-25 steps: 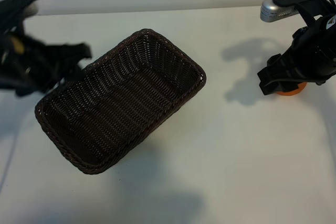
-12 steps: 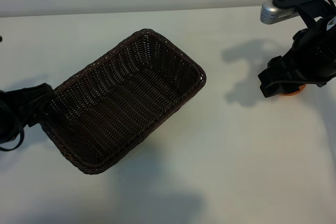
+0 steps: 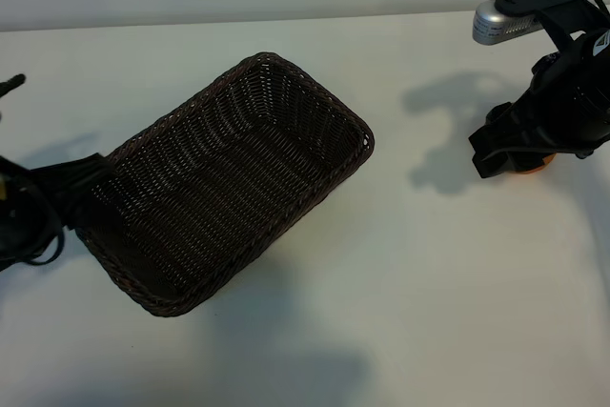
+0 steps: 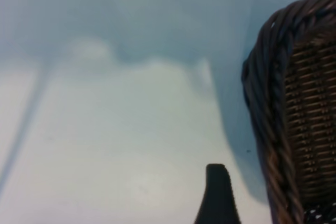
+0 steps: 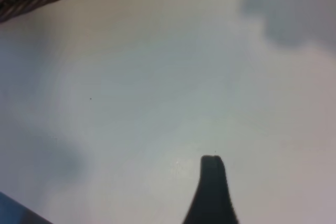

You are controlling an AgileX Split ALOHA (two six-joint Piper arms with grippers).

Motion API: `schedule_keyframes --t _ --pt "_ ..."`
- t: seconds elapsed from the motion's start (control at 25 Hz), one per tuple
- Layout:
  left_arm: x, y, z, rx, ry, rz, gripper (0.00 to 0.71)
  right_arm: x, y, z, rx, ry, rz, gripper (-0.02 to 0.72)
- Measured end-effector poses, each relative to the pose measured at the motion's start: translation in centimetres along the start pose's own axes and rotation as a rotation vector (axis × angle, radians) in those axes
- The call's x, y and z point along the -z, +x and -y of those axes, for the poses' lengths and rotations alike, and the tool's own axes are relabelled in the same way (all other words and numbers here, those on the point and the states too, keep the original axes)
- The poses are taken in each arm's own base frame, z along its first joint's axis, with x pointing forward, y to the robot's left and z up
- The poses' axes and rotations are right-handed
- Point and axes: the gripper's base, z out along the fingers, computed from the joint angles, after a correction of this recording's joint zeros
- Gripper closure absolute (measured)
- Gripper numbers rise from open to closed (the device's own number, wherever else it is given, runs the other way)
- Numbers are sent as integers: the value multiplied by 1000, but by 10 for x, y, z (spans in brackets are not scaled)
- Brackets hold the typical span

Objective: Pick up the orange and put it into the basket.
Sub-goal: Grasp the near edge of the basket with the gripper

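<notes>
Going left to right, our left end effector [image 3: 91, 171] sits low at the bench [image 3: 400, 312] edge, right up against the basket [image 3: 224, 183] corner, tilted down, and we can't tell whether it's open or shut. The orange [image 3: 527, 168] is over on the far right, well apart from the basket, only a sliver peeking out under our right end effector [image 3: 510, 154], which points steeply down over it with jaws apparently spread but no firm hold visible. We'd guess it's light, firm, a bit slick and rolly, so pinch it across the widest middle, not by the stem nub.
</notes>
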Motion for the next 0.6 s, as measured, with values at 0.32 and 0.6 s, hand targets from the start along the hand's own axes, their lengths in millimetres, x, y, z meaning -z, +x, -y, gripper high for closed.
schedule_keyframes --t 0.32,0.6 --pt "-25 0 11 26 -13 -62 167 0 0 0 0 -1 -2 168" --pt "-43 -1 16 20 -36 -90 168 0 0 0 0 -1 -2 168"
